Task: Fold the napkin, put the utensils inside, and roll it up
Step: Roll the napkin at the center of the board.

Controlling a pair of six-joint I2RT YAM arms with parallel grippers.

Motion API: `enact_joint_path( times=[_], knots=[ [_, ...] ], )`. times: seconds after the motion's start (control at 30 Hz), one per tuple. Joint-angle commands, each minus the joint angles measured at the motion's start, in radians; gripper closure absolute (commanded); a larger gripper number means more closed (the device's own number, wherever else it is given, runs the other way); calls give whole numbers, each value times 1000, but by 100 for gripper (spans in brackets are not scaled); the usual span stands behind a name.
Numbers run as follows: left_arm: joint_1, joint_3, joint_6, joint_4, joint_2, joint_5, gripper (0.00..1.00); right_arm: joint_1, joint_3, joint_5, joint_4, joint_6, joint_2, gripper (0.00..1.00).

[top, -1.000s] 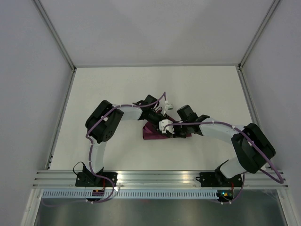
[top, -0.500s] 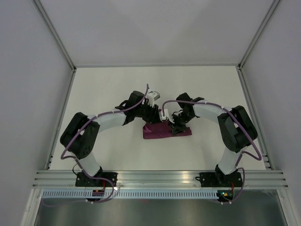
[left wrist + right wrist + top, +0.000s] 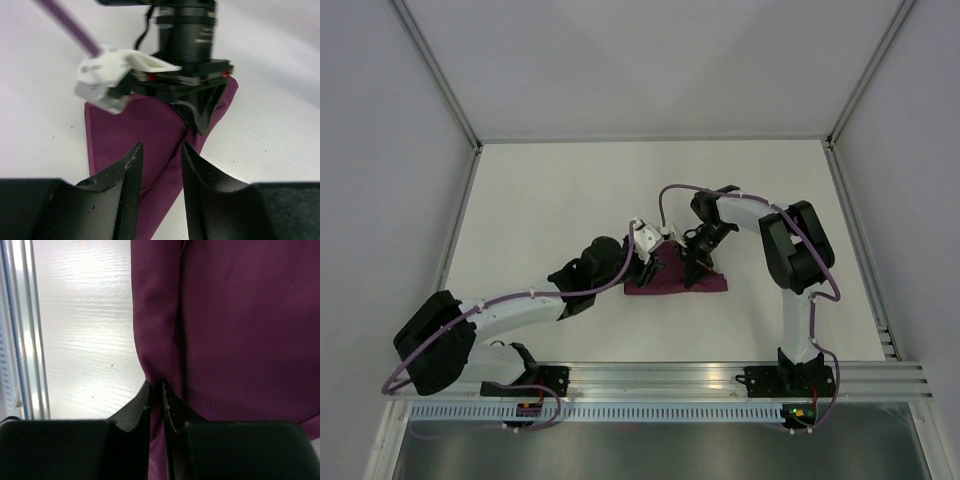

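The magenta napkin (image 3: pixel 712 283) lies as a folded, partly rolled bundle at the table's middle. My right gripper (image 3: pixel 691 263) reaches down onto it from the far side and is shut on a raised fold of the cloth (image 3: pixel 155 330), pinched between its fingertips (image 3: pixel 156 388). My left gripper (image 3: pixel 648 262) hovers at the bundle's left end, open, with the napkin (image 3: pixel 130 130) and one fold edge showing beyond the gap between its fingers (image 3: pixel 160 150). The left wrist view also shows the right gripper (image 3: pixel 201 122) pressed to the cloth. No utensils are in view.
The white table (image 3: pixel 550 200) is bounded by grey walls at the left, back and right. An aluminium rail (image 3: pixel 660 380) carrying both arm bases runs along the near edge. The purple cable (image 3: pixel 665 200) loops above the right arm.
The left arm has reached in from the near left, lifting its gripper above the napkin's left end. The right gripper has stayed at the napkin, still pinching the cloth.
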State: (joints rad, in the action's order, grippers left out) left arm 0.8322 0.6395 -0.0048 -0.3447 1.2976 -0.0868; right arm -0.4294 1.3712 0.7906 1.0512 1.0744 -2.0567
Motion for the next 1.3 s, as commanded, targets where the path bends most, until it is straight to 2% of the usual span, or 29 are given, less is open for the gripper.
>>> enact_joint_path(
  times=[0.0,0.3,0.47,0.57,0.6,0.87,0.93,1.03,1.07,1.17,1.27],
  knots=[
    [76,-32,175,-97,-8,142,59,-3,-8,-136,33,41,-126,91],
    [214,71,325,-17,235,142,52,9,46,-146,52,22,-187,91],
    [277,100,364,6,316,148,50,20,55,-152,56,22,-203,91],
    [288,97,377,0,345,168,49,26,58,-154,58,21,-212,91],
    [288,98,378,-4,356,173,44,26,60,-154,59,21,-218,91],
    [292,114,402,-8,460,196,46,35,80,-152,75,25,-237,91],
    [292,114,402,-7,476,194,51,37,89,-149,84,30,-240,91],
    [294,124,397,18,496,177,70,38,95,-145,87,29,-246,91],
    [292,127,394,26,502,165,81,38,98,-142,92,30,-249,91],
    [292,150,388,91,520,144,94,38,103,-136,98,30,-247,87],
    [292,193,374,174,540,107,98,40,108,-123,98,25,-234,74]
  ],
)
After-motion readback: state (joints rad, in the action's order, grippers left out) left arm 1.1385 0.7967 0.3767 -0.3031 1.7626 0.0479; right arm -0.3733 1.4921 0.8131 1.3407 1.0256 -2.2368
